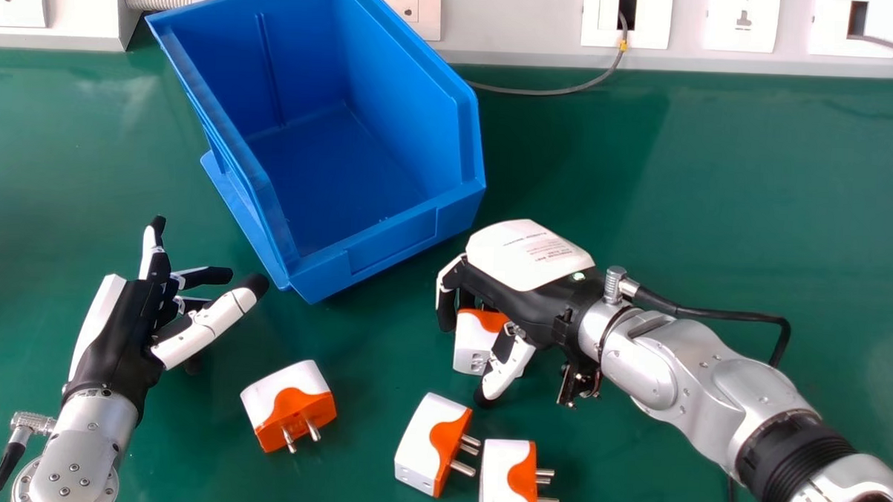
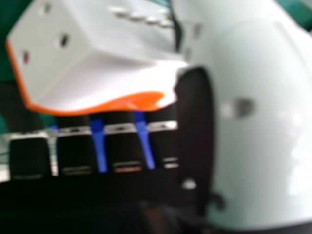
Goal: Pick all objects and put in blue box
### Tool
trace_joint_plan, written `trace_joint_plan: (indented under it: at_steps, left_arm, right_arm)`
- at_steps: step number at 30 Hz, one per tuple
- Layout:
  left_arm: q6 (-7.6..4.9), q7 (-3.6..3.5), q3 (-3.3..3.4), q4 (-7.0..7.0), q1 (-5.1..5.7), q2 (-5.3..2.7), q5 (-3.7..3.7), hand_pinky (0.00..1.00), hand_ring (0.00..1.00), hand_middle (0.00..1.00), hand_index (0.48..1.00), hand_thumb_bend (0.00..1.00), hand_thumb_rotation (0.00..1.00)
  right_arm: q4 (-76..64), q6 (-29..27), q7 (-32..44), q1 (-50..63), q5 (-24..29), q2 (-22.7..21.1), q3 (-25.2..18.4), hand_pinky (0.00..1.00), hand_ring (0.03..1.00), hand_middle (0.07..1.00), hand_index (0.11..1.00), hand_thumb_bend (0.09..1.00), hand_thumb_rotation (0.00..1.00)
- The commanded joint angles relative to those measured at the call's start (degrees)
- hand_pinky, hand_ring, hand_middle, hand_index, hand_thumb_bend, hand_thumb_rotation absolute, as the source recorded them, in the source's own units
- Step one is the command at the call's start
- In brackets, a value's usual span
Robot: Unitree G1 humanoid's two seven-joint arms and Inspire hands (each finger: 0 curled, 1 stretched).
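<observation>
You see one adapter (image 1: 475, 345) partly hidden by the right hand (image 1: 528, 302); the head view's edge crops another adapter (image 1: 504, 480) near six o'clock and the blue box (image 1: 392, 247) near eleven. The right hand view blurs the first adapter.

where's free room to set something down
Green tabletop right of the blue plastic box, beyond the silver right forearm; the box's floor too. Crowded: near middle, where white-orange plug adapters lie by the black-white right hand.
</observation>
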Motion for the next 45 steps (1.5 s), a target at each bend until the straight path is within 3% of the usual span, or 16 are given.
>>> trace_joint_plan:
  at_steps: [1,15,29,42,45]
  left_arm:
    - [5.29,-3.19,-3.48,3.59,4.49,-2.97,2.83,0.55,0.65,0.79,0.842,0.77,0.54]
    - [4.70,-3.21,-3.45,4.69,4.07,-2.85,2.93,0.54,0.65,0.78,0.843,0.77,0.54]
    - [5.14,-3.34,-3.35,4.58,3.97,-2.85,2.75,0.54,0.65,0.78,0.843,0.77,0.54]
    - [5.17,-3.29,-3.60,4.97,3.70,-2.68,3.14,0.55,0.65,0.78,0.843,0.78,0.54]
    - [5.15,-3.31,-3.47,4.82,3.81,-2.81,2.91,0.55,0.65,0.78,0.843,0.78,0.54]
  right_arm:
    - [-0.2,0.3,-0.4,0.2,-0.5,-0.4,0.2,0.30,0.435,0.503,0.521,0.538,0.00]
    - [-3.5,0.4,0.5,0.6,0.5,-1.6,-1.1,0.31,0.422,0.500,0.495,0.522,0.00]
    - [-22.0,2.1,3.1,6.4,2.8,-6.0,-7.4,0.32,0.429,0.525,0.488,0.503,0.00]
    - [-23.9,-0.4,2.2,7.9,3.9,-6.2,-9.7,0.33,0.428,0.522,0.495,0.499,0.00]
    - [-24.0,-0.6,2.8,7.9,4.2,-6.3,-9.9,0.34,0.430,0.521,0.496,0.499,0.00]
